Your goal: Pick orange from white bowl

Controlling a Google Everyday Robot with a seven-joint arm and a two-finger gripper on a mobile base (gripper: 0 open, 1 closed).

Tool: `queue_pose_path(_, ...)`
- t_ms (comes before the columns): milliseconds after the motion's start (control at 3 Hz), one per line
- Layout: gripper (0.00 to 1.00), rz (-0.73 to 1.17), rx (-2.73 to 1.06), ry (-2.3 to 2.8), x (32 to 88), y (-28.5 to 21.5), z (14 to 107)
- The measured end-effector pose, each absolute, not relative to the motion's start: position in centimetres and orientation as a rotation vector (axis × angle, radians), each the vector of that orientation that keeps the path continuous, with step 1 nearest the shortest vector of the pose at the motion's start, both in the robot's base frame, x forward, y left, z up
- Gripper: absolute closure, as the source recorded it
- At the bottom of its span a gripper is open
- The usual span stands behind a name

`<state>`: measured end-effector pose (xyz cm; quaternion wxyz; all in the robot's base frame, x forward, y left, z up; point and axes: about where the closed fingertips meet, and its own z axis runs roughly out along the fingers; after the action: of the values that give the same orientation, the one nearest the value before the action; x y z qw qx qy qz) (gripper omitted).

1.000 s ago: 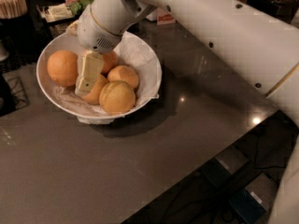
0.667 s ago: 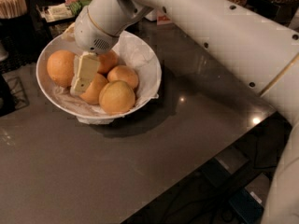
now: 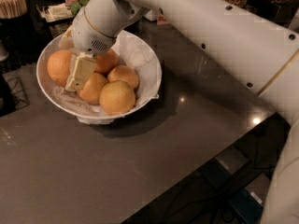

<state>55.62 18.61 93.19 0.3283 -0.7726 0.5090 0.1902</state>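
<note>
**A:** Dark grey glossy tabletop point(image 3: 154, 157) fills most of the frame, and the thick white robot arm point(image 3: 210, 27) sweeps in from the right edge to the upper left. What worries you?

**B:** The wide white ceramic bowl point(image 3: 60, 107) at upper left is crowded. The large, round, deep-orange orange point(image 3: 58, 65) lies at its left side, and its neighbours are packed close. A sideways nudge could roll it along the crumpled white paper lining point(image 3: 138, 55) or drag the paper up with it.

**A:** Or it could take the wrong fruit?

**B:** Likely enough. The paler yellowish orange point(image 3: 117, 97) at the front and the small orange point(image 3: 92, 87) beside it sit very near.

**A:** And the cream-coloured two-finger gripper point(image 3: 78, 73)?

**B:** It is down inside the bowl, just right of the large orange (touching it, I think), above the small one. It is partly open, but I cannot tell whether it is grasping anything.
</note>
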Motion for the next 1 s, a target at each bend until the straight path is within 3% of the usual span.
queue_pose_path(333, 0.32, 0.491, -2.045, 1.328, 56.64, 19.86, 92.03)
queue_pose_path(667, 0.33, 0.497, -2.051, 1.336, 56.86, 20.09, 91.46)
queue_pose_path(1000, 0.47, 0.501, -2.052, 1.338, 56.93, 20.20, 91.27)
